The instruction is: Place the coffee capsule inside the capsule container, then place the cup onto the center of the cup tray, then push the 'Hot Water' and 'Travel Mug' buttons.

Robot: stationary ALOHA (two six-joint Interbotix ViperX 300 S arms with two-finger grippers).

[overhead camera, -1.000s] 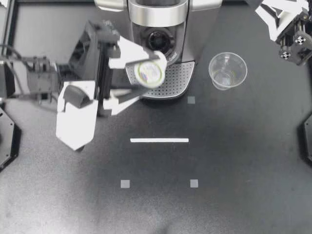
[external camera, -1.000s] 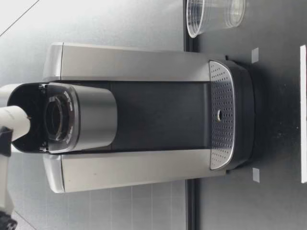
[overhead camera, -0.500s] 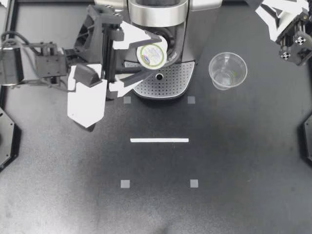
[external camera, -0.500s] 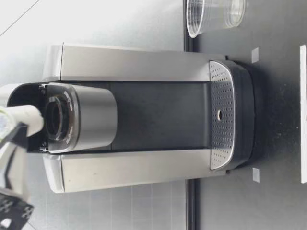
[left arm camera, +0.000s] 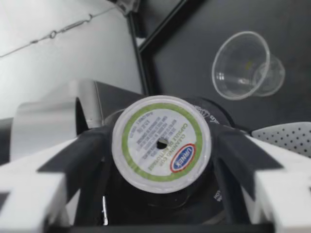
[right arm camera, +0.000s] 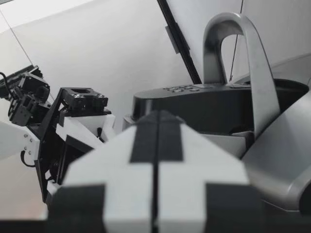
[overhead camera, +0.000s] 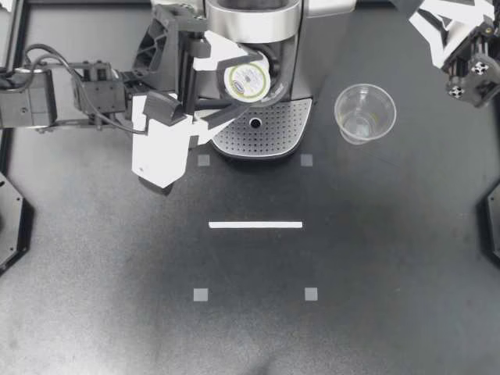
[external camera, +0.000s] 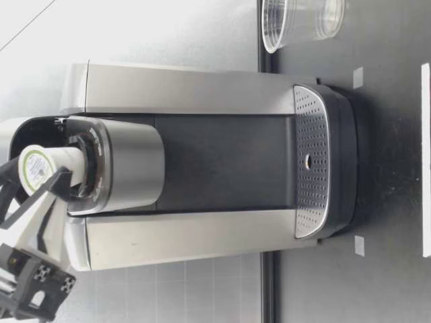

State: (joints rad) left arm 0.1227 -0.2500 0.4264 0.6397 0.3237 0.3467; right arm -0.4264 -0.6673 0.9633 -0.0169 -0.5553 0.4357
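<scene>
My left gripper (overhead camera: 253,80) is shut on the coffee capsule (overhead camera: 247,78), a white pod with a green-ringed lid, and holds it at the mouth of the capsule container (overhead camera: 269,58) on the coffee machine. From table height the capsule (external camera: 37,168) is upright with its base partly inside the container (external camera: 86,171). The left wrist view has the capsule (left arm camera: 162,144) pinched between both fingers (left arm camera: 73,162). A clear plastic cup (overhead camera: 365,113) stands on the table right of the perforated cup tray (overhead camera: 285,125). Raised at the far right, my right gripper (overhead camera: 430,23) is shut on nothing.
The silver coffee machine (overhead camera: 258,23) stands at the table's back centre with its lid handle (right arm camera: 238,48) raised. A white tape line (overhead camera: 255,225) and small grey squares (overhead camera: 201,294) mark the table in front of it.
My left arm has carried the capsule back from over the cup tray to the container's mouth, where its base now sits partly inside. The right arm and the cup have not moved.
</scene>
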